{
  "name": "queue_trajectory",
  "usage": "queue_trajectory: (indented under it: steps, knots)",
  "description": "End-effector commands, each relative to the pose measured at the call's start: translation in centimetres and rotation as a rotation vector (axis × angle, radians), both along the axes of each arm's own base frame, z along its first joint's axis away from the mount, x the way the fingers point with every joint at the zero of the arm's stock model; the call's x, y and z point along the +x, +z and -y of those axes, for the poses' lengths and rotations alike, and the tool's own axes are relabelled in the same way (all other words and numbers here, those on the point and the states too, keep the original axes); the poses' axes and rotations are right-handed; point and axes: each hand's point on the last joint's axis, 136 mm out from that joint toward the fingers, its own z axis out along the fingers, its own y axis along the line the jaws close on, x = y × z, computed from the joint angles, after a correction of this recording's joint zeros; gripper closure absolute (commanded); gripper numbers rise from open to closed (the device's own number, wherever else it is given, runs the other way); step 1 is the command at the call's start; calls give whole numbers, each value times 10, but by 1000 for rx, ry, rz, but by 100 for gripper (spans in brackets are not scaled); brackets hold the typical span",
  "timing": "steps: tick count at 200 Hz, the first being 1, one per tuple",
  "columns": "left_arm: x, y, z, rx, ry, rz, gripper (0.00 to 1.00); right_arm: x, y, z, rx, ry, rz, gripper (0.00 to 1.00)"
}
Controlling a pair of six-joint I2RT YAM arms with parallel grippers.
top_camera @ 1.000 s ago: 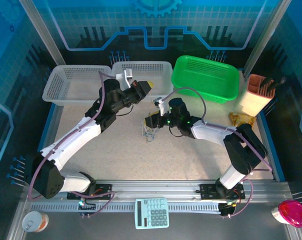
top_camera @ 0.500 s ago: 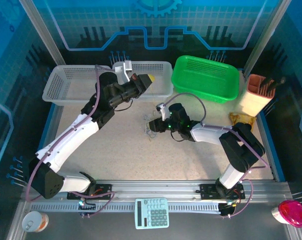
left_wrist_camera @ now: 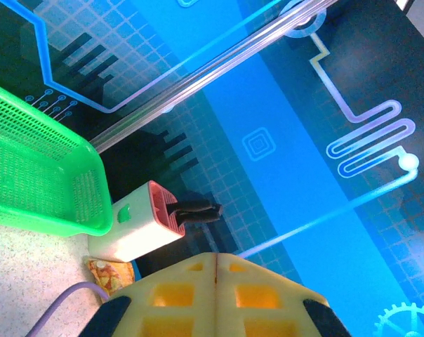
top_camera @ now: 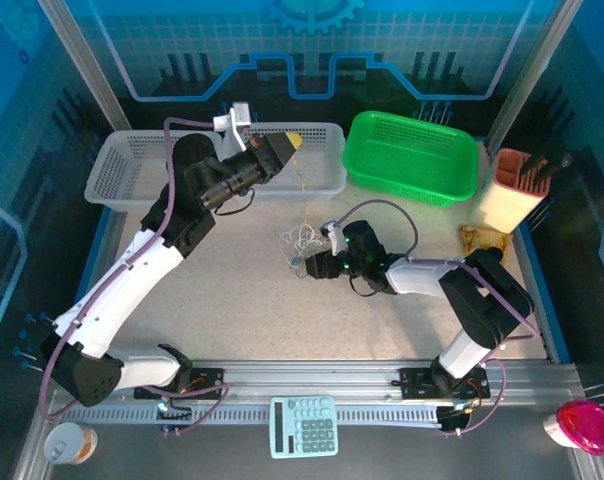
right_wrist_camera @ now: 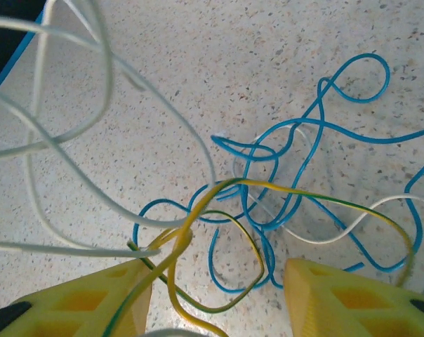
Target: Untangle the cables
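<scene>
Nearest me, the right tool [top_camera: 304, 266] sits low over the middle of the counter [top_camera: 222, 290]. Its fingers [right_wrist_camera: 78, 298] are parted, and yellow and white strands pass through the gap unclamped. Just beyond it the cables [top_camera: 300, 238] lie in a loose tangle of blue, white and yellow-green loops on the counter. From that heap I see one thin yellowish strand running up to the left tool [top_camera: 293, 141], which hangs high above the white basket [top_camera: 327, 180] at the far edge, its tips pressed together on the strand.
</scene>
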Motion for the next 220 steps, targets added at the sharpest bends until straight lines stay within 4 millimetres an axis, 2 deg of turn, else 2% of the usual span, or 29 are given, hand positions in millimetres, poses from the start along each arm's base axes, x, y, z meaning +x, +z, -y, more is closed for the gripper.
queue_trajectory:
  steps: [1, 54, 105, 151, 178, 220]
  knots:
    - [-9, 4, -2, 18, -1, 34, 100, -6, 23, 1, 25, 11, 47, 44]
    - [-1, -38, 3, 72, -3, -34, 100, -19, 66, 15, 17, 26, 132, 37]
    - [0, -36, 6, 60, -19, -35, 100, -19, 101, 19, 38, 22, 205, 35]
    - [-1, -37, 6, 57, -20, -40, 100, -19, 123, -5, 124, 91, 214, 35]
    - [0, -41, 7, 53, -25, -51, 100, -17, 127, -20, 139, 119, 218, 34]
    - [0, -37, 11, 39, -34, -47, 100, 4, 108, -34, 140, 92, 201, 38]
